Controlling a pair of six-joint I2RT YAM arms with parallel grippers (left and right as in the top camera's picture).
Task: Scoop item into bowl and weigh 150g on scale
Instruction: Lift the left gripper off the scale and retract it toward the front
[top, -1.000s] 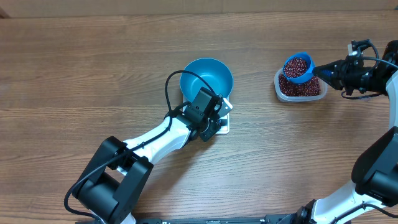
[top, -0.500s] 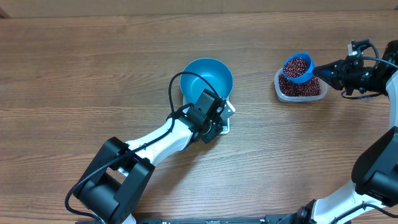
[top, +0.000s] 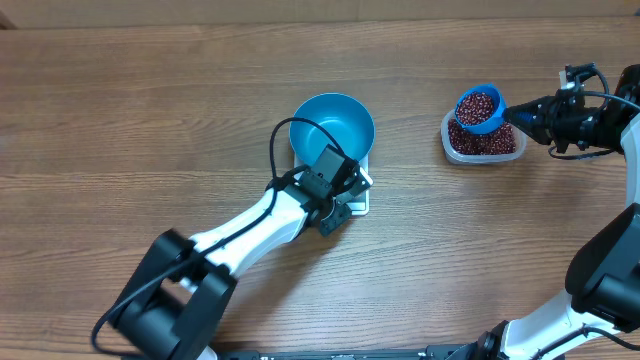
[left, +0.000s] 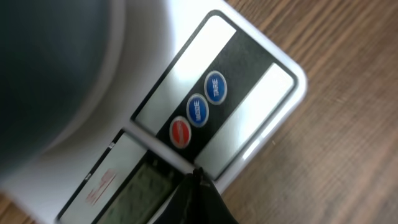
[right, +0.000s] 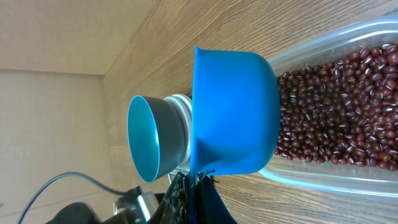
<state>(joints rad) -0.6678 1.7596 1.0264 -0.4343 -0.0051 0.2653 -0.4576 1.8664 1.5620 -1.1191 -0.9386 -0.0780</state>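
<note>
The bright blue bowl (top: 332, 125) stands on the white scale (top: 361, 207). My left gripper (top: 347, 191) is shut with nothing in it. In the left wrist view its tip (left: 196, 172) points at the scale's (left: 261, 56) dark panel, just below the red button (left: 180, 131) and beside the display. My right gripper (top: 516, 115) is shut on the handle of a small blue scoop (top: 480, 108). The scoop is heaped with red-brown beans and hangs over the clear tub (top: 508, 152). The right wrist view shows the scoop (right: 233, 112) from beneath, with beans (right: 336, 106) in the tub behind it.
Bare wooden tabletop (top: 150, 110) lies to the left and between the bowl and the tub. The left arm's black cable (top: 277, 150) loops beside the bowl's left rim. The right arm's base (top: 610, 280) rises at the right edge.
My left wrist shifted slightly over the scale's front panel, right and then back. The right gripper and the filled scoop stayed still above the tub.
</note>
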